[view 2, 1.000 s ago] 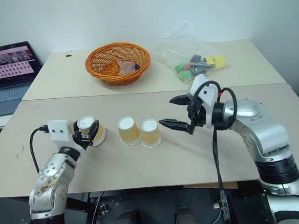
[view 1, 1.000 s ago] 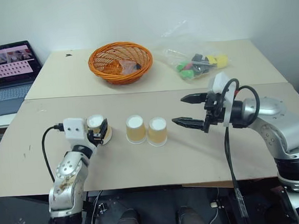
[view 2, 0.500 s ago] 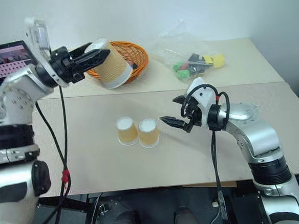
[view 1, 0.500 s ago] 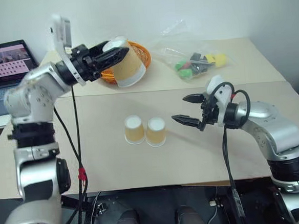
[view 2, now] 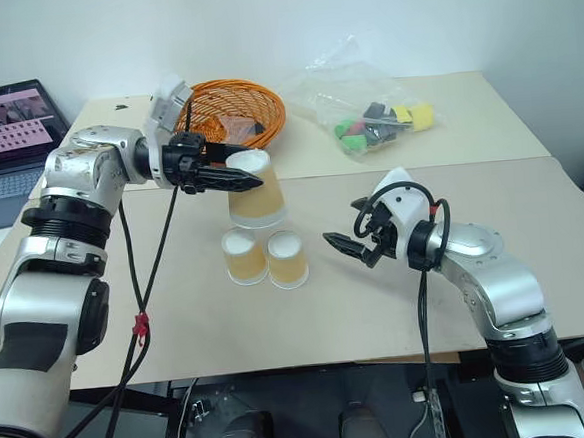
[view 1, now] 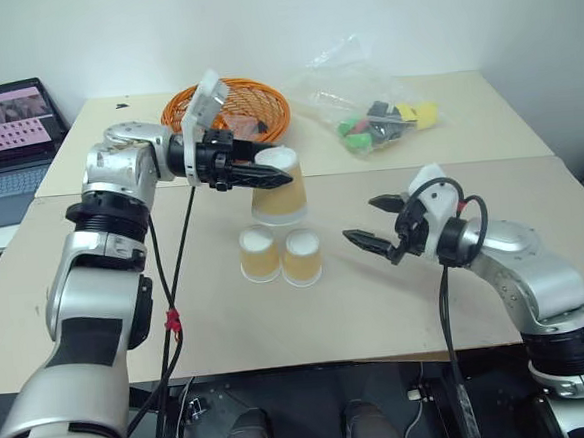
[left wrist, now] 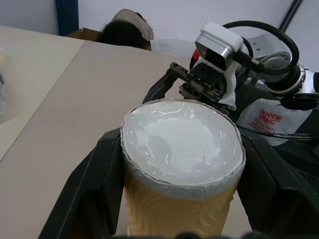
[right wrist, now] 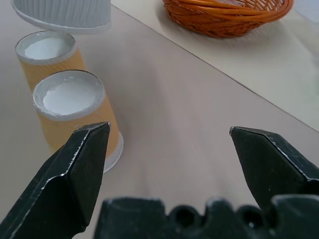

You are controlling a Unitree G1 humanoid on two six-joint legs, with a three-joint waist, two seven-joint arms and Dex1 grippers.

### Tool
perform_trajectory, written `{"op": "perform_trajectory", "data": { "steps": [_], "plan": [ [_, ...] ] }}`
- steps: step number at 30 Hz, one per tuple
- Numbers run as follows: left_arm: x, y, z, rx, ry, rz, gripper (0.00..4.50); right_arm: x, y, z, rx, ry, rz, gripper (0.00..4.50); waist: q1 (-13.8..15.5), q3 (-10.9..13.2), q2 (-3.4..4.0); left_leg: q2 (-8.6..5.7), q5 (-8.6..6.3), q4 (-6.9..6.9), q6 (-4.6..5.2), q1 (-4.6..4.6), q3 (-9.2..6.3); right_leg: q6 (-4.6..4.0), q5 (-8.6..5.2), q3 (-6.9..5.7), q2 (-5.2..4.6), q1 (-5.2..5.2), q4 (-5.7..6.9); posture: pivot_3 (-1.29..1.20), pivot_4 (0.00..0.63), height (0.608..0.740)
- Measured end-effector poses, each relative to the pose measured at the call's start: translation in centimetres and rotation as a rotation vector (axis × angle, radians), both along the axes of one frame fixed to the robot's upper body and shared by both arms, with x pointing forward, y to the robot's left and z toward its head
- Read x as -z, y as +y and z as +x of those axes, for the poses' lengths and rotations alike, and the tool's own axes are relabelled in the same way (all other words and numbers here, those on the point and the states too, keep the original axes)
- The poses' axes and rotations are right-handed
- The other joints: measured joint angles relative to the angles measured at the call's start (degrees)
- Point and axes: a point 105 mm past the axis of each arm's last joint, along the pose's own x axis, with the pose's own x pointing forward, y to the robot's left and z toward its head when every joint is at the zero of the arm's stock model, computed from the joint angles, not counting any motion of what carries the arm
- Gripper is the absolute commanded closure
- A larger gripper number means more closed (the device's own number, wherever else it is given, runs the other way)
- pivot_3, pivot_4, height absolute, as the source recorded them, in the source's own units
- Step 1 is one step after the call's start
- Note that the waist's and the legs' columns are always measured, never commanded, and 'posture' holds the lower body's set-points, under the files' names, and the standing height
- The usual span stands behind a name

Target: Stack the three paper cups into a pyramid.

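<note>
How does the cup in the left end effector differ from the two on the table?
The held cup hangs in the air, clamped by the left end effector; the two table cups stand side by side, untouched. It sits higher, above and just behind them. All three are upside down, tan with white bases.

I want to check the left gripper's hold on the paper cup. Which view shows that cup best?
The left wrist view: the held cup, upside down, sits up close between the fingers of the left gripper. The eye views show it from the side, above the two standing cups; the right wrist view catches its rim.
</note>
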Motion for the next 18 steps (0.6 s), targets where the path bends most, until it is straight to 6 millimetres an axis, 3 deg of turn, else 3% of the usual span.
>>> {"op": "perform_trajectory", "data": {
  "steps": [8,18],
  "plan": [
    [1.2,-0.6,0.0,0.02,0.025,0.043,1.9,0.1,-0.2,-0.3,0.018,-0.003,0.008,0.0,-0.07,0.0,0.0,0.0,0.0,0.03,0.0,0.0,0.0,0.01,0.0,0.01,0.0,-0.03,0.09,0.0,0.15,0.74],
    [2.2,0.8,-0.4,0.011,0.047,0.069,1.9,0.0,-0.3,-0.2,0.026,-0.006,0.009,0.0,-0.03,0.0,0.0,0.0,0.0,0.05,0.0,-0.01,-0.01,0.0,0.0,0.01,0.0,-0.05,0.16,0.0,0.15,0.74]
  ]
}}
